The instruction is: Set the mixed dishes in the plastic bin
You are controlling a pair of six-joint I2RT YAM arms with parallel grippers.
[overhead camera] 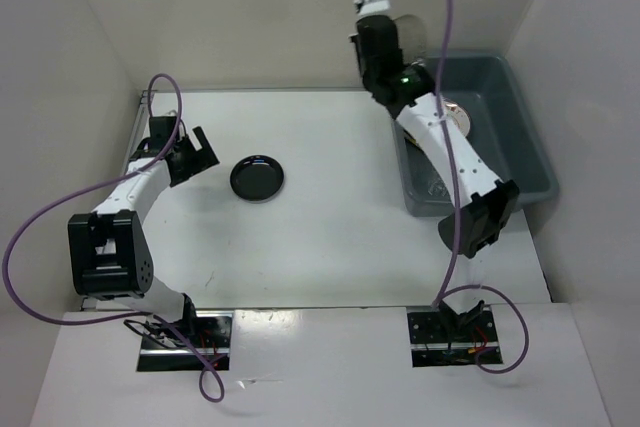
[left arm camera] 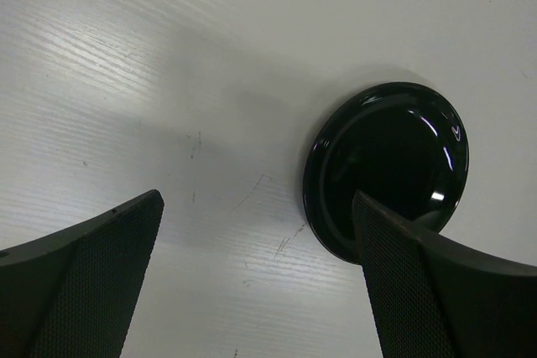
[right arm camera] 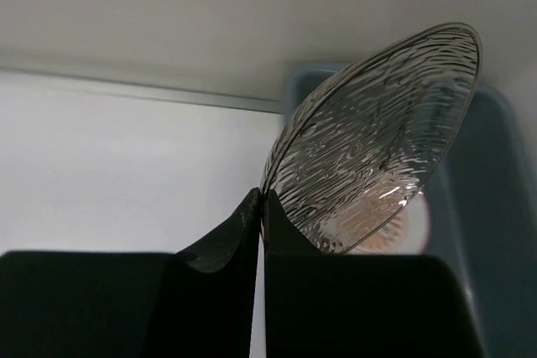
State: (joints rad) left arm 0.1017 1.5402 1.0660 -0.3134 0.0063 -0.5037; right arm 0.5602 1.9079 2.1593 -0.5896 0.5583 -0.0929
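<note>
A small black dish (overhead camera: 257,178) lies on the white table left of centre. My left gripper (overhead camera: 203,159) is open and empty just left of it; in the left wrist view (left arm camera: 256,199) the black dish (left arm camera: 386,165) sits beside the right finger (left arm camera: 436,291). My right gripper (right arm camera: 263,199) is shut on the rim of the small smoky translucent dish (right arm camera: 377,140) and holds it tilted in the air over the far end of the grey-blue plastic bin (overhead camera: 520,137). The dish also shows in the top view (overhead camera: 413,31). A white plate with an orange sunburst (overhead camera: 457,115) lies in the bin.
The bin stands at the table's right side against the white wall, and its rim (right arm camera: 495,173) shows in the right wrist view. The right arm (overhead camera: 455,157) stretches over the bin's left half and hides part of its inside. White walls enclose the table.
</note>
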